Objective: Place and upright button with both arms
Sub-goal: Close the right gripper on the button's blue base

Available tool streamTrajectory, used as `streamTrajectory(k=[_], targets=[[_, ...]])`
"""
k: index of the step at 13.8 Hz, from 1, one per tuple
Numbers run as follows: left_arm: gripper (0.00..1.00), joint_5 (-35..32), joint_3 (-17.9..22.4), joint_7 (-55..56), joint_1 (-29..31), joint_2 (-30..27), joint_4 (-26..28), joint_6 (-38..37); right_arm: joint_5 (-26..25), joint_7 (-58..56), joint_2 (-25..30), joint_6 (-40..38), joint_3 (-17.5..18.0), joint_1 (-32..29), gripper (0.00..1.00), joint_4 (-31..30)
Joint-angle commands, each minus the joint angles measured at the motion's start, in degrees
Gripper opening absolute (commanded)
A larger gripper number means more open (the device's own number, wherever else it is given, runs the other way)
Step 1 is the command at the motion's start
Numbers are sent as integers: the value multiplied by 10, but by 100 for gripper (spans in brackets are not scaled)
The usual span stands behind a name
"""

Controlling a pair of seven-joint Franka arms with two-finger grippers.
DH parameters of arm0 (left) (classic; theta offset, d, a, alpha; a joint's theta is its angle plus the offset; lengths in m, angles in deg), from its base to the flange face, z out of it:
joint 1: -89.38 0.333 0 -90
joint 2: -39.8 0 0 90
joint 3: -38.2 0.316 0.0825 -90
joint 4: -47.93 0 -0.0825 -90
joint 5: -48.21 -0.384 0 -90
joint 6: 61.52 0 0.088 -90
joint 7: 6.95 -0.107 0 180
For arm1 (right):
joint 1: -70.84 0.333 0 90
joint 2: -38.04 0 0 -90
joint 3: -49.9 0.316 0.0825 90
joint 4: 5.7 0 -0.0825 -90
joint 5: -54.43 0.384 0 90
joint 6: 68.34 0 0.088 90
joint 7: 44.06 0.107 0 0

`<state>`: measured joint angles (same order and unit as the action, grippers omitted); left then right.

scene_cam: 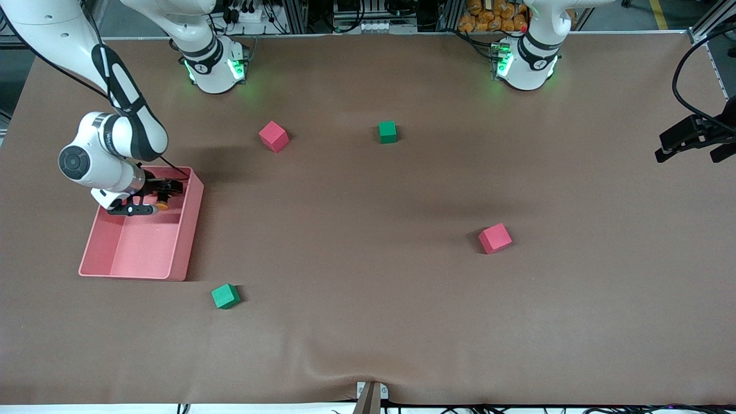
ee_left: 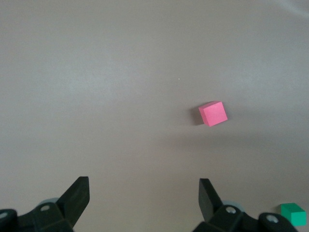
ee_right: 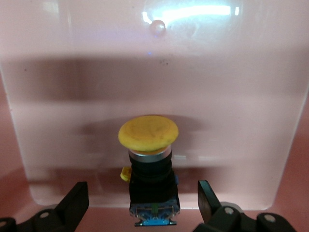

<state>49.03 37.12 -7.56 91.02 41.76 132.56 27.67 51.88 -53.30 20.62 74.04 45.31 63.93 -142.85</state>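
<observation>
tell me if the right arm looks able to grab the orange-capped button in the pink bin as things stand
Probably yes. The right end effector is already down inside the pink plastic bin, fingers open either side of the orange-capped push-button with the black body, and nothing sits between them.

Yellow-capped black button [ee_right: 148, 164], in pink bin [scene_cam: 184, 241]

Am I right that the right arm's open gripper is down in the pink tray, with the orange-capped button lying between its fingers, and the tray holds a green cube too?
Not quite: the pink tray holds only the button, between the open right gripper. The front view shows no cube inside.
</observation>
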Motion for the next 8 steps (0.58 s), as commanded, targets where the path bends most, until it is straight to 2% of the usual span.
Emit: streamTrajectory(k=[1, 2, 8], targets=[[100, 1, -3, -11, 5, -5, 0, -2, -6, 7, -2, 1, 7, -11, 32, -3], [100, 0, -3, -11, 5, -5, 0, -1, -6, 7, -2, 1, 7, -11, 0, -3], [100, 0, -5, -10, 4, -3, 0, 0, -6, 7, -1, -10, 8, -11, 0, -1]])
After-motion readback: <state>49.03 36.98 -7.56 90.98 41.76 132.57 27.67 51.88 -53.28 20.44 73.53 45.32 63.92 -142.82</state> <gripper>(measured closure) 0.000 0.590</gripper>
